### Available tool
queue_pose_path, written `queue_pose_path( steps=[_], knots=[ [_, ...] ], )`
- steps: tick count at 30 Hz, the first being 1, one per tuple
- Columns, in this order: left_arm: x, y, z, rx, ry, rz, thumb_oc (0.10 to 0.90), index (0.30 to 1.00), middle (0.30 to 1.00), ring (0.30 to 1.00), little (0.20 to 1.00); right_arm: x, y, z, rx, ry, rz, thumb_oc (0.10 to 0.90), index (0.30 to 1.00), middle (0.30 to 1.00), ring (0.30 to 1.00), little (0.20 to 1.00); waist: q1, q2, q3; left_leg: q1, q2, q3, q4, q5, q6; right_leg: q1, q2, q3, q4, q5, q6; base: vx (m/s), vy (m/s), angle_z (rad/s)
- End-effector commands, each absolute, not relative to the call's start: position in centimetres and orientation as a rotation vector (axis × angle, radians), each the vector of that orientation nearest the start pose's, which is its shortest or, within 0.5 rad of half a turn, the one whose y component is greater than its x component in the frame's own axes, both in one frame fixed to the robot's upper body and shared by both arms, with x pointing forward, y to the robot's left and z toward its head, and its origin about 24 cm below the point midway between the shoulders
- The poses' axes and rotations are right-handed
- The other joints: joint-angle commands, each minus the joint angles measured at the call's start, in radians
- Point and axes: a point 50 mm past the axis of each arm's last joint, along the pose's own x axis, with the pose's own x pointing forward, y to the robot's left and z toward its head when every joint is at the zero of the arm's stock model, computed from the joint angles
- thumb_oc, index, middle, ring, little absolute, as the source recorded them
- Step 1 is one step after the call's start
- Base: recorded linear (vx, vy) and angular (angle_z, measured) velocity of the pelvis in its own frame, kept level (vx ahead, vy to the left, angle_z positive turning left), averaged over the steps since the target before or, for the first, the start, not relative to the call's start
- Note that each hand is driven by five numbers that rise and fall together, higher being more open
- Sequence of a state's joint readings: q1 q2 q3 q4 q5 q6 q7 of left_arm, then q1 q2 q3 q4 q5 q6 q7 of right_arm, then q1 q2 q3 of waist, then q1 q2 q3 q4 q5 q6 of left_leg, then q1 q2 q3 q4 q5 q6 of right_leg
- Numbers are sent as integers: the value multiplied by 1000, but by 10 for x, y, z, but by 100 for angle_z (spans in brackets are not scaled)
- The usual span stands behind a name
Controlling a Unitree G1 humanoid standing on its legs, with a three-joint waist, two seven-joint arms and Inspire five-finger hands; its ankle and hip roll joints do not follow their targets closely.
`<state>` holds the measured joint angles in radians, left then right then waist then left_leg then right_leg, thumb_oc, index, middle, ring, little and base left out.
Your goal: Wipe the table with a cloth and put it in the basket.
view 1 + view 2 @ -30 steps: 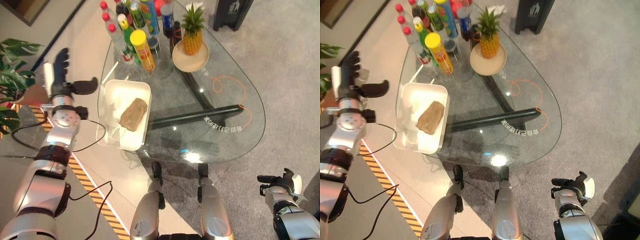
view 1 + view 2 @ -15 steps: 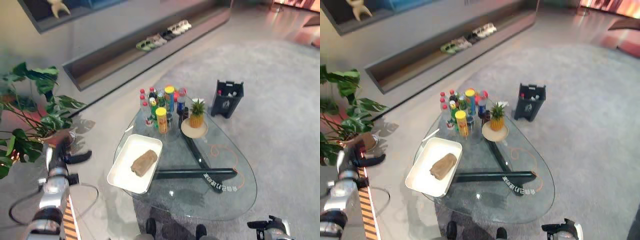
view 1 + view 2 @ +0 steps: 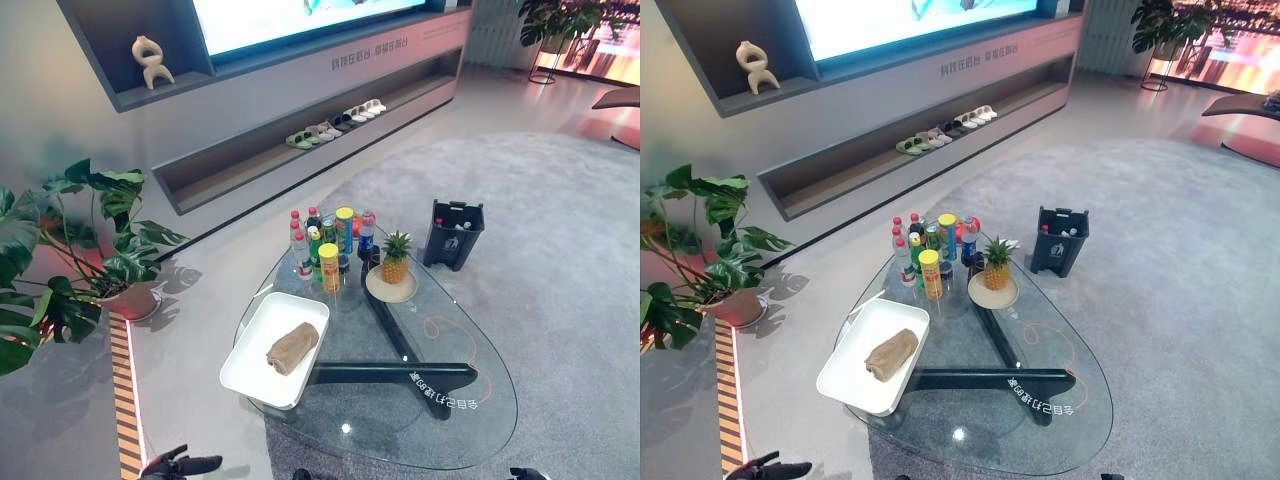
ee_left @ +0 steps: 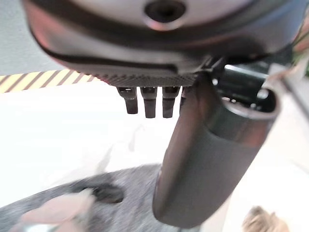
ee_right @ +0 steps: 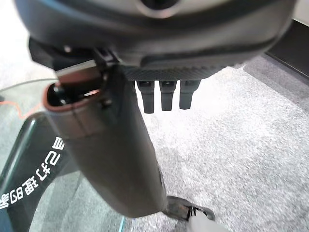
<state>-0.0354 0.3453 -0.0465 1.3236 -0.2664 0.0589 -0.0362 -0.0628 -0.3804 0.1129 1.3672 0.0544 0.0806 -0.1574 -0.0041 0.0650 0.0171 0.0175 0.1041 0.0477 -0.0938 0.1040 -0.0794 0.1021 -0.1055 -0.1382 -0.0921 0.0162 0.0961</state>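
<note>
A crumpled brown cloth (image 3: 292, 348) lies in the white tray-like basket (image 3: 247, 356), which sits on the left end of the glass table (image 3: 455, 425). My left hand (image 3: 181, 465) shows low over the floor, well to the left of the table and apart from the basket. In the left wrist view that hand (image 4: 203, 159) has its thumb out and its fingers straight, holding nothing. Over the grey carpet by the table's edge, my right hand (image 5: 111, 154) is likewise open and empty.
Several bottles and cans (image 3: 328, 243) crowd the table's far end beside a pineapple on a plate (image 3: 393, 272). A black bin (image 3: 455, 233) stands on the carpet beyond. A potted plant (image 3: 90, 250) grows at the left, a low shelf with shoes (image 3: 335, 125) behind.
The camera has lifted, so the whole room shows and the table looks smaller. Both hands have sunk to the lower edge. The cloth still lies in the basket.
</note>
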Motion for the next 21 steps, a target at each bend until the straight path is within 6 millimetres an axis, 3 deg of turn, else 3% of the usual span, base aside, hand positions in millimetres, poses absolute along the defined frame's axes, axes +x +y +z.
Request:
queue_pose_path(
  steps=[1, 6, 21],
  knots=[
    [96, 287, -146, 148, 1311, 258, 800, 900, 900, 900, 900, 92, -293, -145, -529, 1339, -252, 800, 900, 900, 900, 900, 3, -44, 24, 87, -6, 40, 7, -113, -11, 10, -34, 5, 5, 13, 31, 23, -9, -4],
    [86, 271, -154, 155, 1385, 209, 800, 900, 900, 900, 900, 94, -284, -148, -543, 1358, -194, 800, 900, 900, 900, 900, 8, -53, 26, 96, -1, 44, 7, -117, -9, 17, -37, -4, 5, 12, 32, 20, -9, -3],
    [86, 270, -155, 202, 1399, 178, 800, 900, 900, 900, 900, 93, -275, -152, -548, 1378, -131, 800, 900, 900, 900, 900, 6, -55, 36, 99, 0, 44, 7, -119, -9, 18, -48, -6, 5, 16, 38, 3, -2, -1]
  ],
)
